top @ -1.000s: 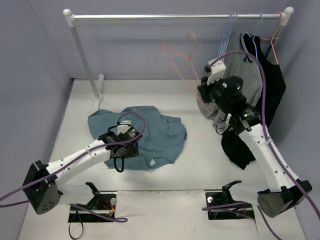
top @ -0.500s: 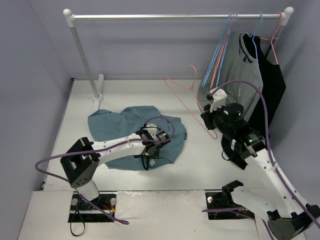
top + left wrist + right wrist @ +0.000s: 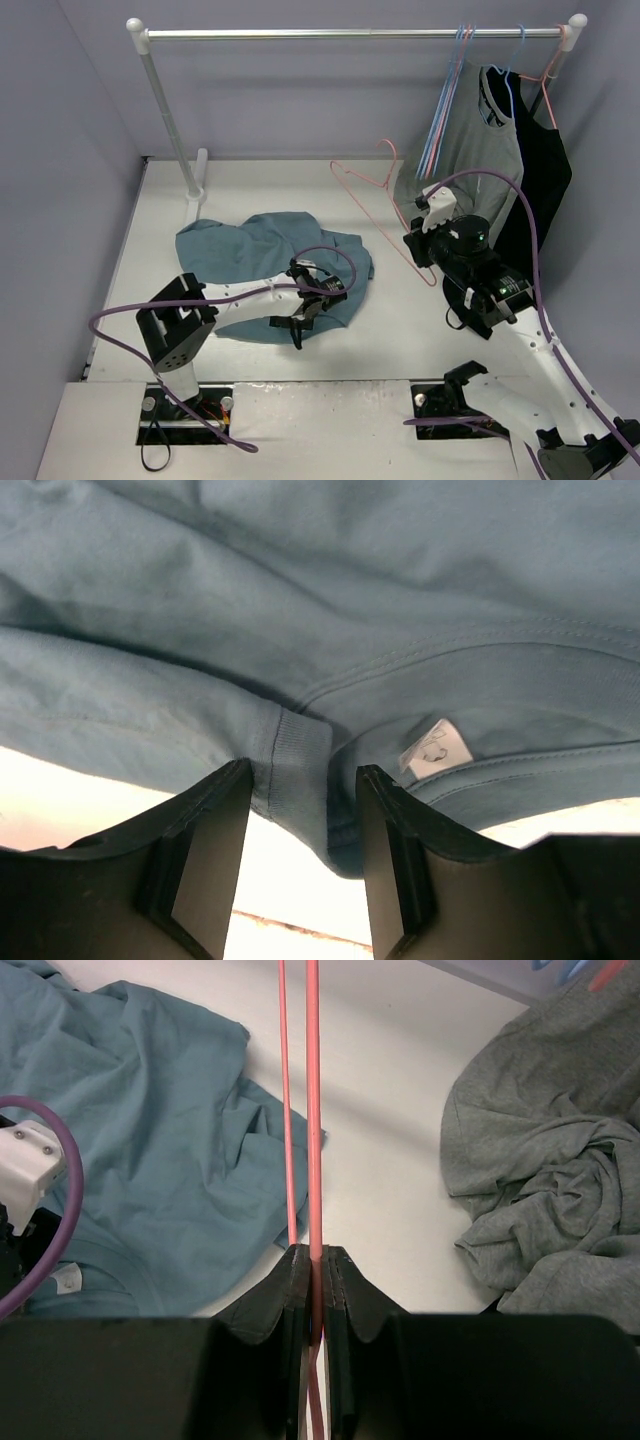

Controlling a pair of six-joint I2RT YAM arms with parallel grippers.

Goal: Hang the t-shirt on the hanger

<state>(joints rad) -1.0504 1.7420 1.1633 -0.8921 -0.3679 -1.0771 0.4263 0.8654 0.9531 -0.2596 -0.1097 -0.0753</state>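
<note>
Left wrist: left gripper [image 3: 302,780] spread, straddling ribbed collar [image 3: 292,738] of soft teal t-shirt [image 3: 400,580], lower centre. Right wrist: right gripper [image 3: 315,1260] pinching thin salmon wire hanger [image 3: 313,1110], running up frame centre.

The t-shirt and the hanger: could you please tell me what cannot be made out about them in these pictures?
Left wrist: the t-shirt runs past the top and side edges; the print on its neck tag is too small to read.
Right wrist: the hanger is cut off by the top edge, hook unseen; the right gripper hides the clamped stretch.
Top external: the left arm covers the shirt's collar.
</note>
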